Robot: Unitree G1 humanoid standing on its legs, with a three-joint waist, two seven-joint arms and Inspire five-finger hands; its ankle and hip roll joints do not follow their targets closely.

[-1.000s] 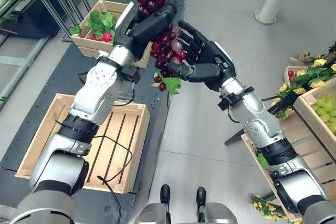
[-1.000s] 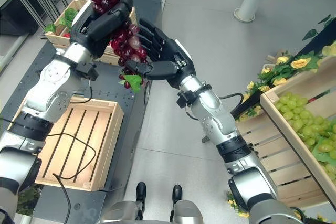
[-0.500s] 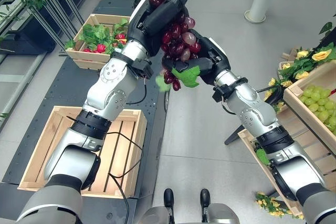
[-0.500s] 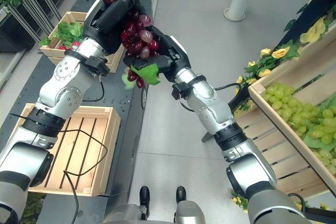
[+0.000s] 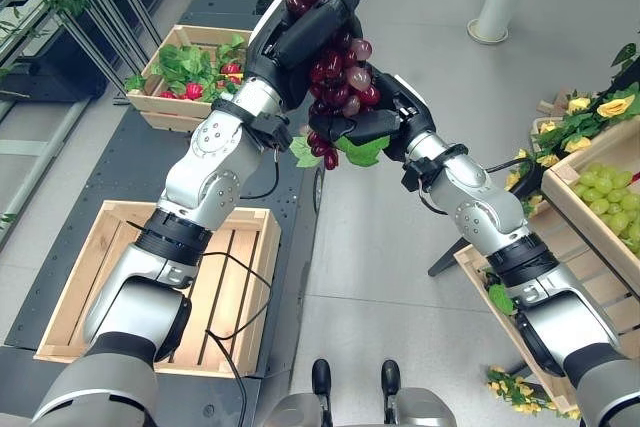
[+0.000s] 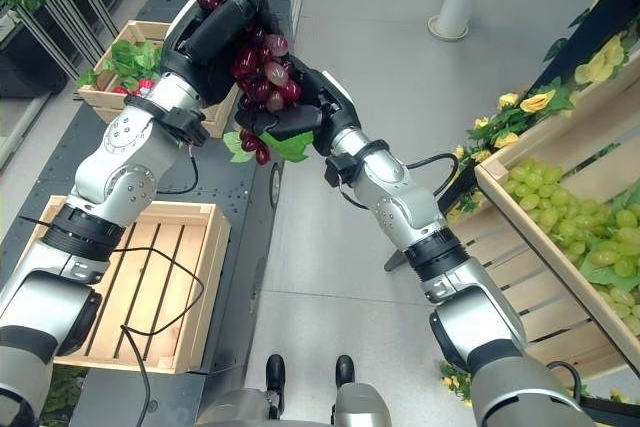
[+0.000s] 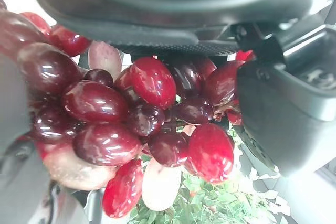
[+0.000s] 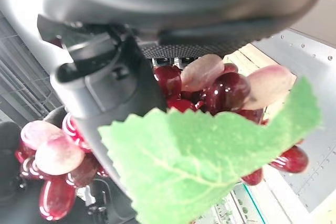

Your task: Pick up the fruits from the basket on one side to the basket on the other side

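We've got the bunch of dark red plastic grapes [image 5: 335, 67] up in mid-air between both hands, above the dark platform. Our left hand [image 5: 305, 32] is clamped round its upper part, and our right hand [image 5: 375, 122] curls round the bottom by the green leaf [image 5: 362, 150]. If both pull, the stem might snap or grapes slip.
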